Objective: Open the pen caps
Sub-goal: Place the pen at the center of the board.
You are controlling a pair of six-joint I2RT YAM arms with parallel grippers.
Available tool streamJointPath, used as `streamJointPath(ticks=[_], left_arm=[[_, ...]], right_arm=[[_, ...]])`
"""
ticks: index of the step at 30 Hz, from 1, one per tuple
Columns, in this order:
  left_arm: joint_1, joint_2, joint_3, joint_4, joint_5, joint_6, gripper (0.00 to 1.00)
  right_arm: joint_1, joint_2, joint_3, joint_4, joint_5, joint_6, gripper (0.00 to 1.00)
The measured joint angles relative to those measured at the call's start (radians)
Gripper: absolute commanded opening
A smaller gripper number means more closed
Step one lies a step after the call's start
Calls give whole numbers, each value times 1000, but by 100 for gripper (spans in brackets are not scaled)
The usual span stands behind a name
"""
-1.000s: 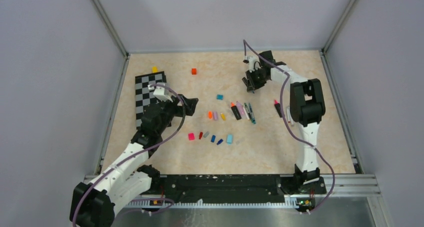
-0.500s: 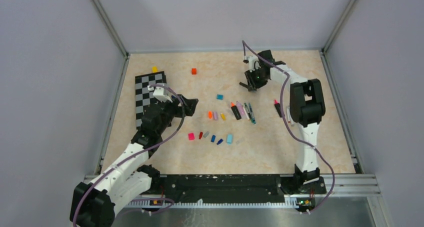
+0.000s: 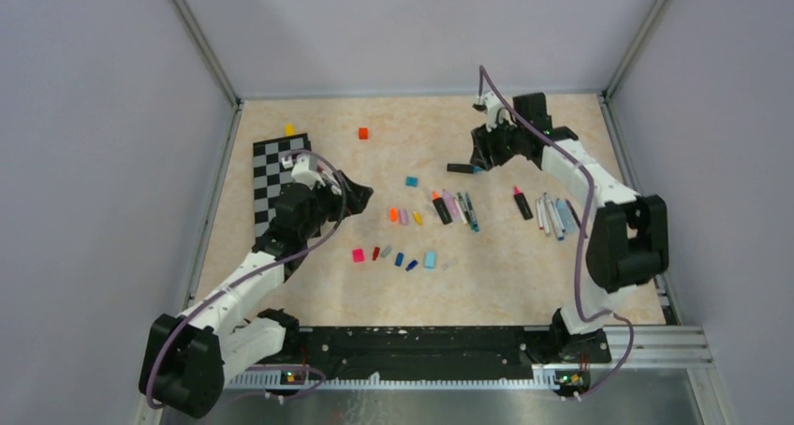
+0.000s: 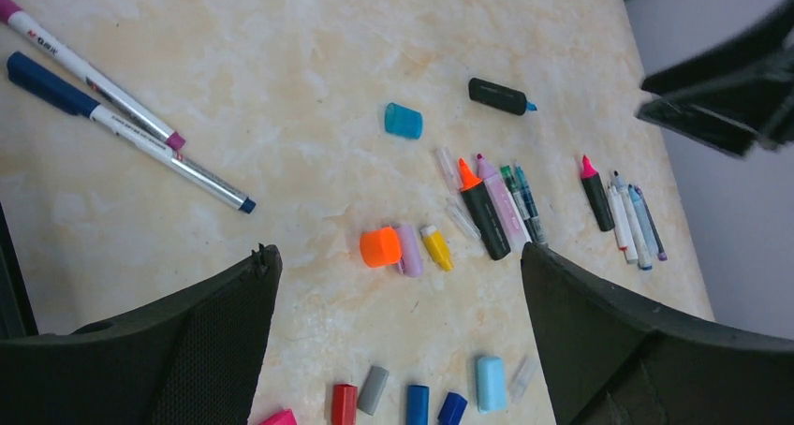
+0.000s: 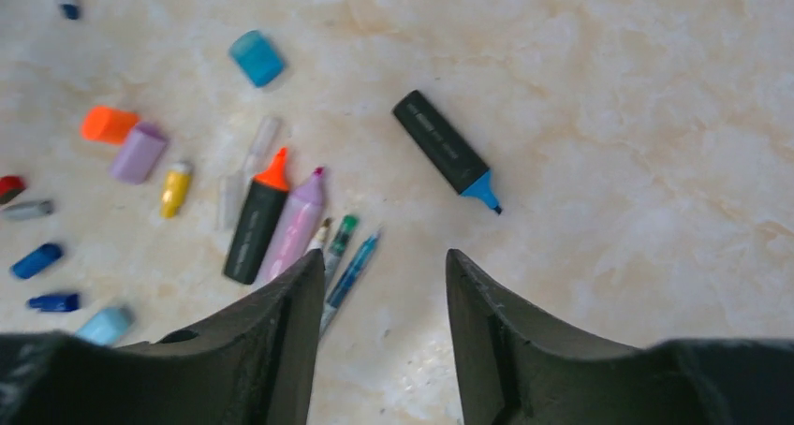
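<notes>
1. Many loose pen caps (image 3: pixel 430 259) lay in short rows in the middle of the surface (image 3: pixel 309 294), in pink, red, grey, blue, orange, purple and yellow.
2. Just to the right of them, a bunch of pens (image 3: pixel 454 208) lay side by side with bare tips. More opened pens (image 3: pixel 552 214) lay further right.
3. One black highlighter (image 5: pixel 440 149) lay alone, its blue tip bare. In the right wrist view it sat just above the gap of the right pincer (image 5: pixel 384 256). It slanted from upper left to lower right, tip end nearer the pincer.
4. The right pincer was partly open and held nothing.
5. Two long pens lay at the upper left of the left wrist view, apart from all the others. They slanted from upper left to lower right. The blue-ended pen (image 4: pixel 140 139) looked like it still had its cap on. The pink-ended pen (image 4: pixel 89 74) was hard to judge.
6. I think these two come next, and the left arm was much nearer to them.
7. The left pincer (image 4: pixel 401 250) was wide open and empty, hanging over the caps.
8. A checkerboard (image 3: pixel 276 163) lay at the left. A yellow cube (image 3: pixel 289 130) and a red cube (image 3: pixel 363 133) sat at the far edge.
</notes>
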Motion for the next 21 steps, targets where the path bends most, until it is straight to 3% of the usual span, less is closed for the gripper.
streamJointPath(ticks=[2, 9, 14, 17, 21], left_arm=[[1, 33, 30, -42, -21, -40, 99], [2, 207, 182, -203, -105, -121, 97], [0, 423, 427, -458, -217, -151, 92], [0, 562, 604, -616, -297, -188, 81], [0, 724, 766, -767, -351, -223, 74]], right_arm=[[-12, -106, -99, 35, -78, -5, 56], [-101, -408, -423, 224, -369, 34, 56], [-123, -420, -496, 303, -456, 75, 56], [-130, -411, -504, 327, -483, 93, 56], [-131, -400, -504, 352, -501, 107, 56]])
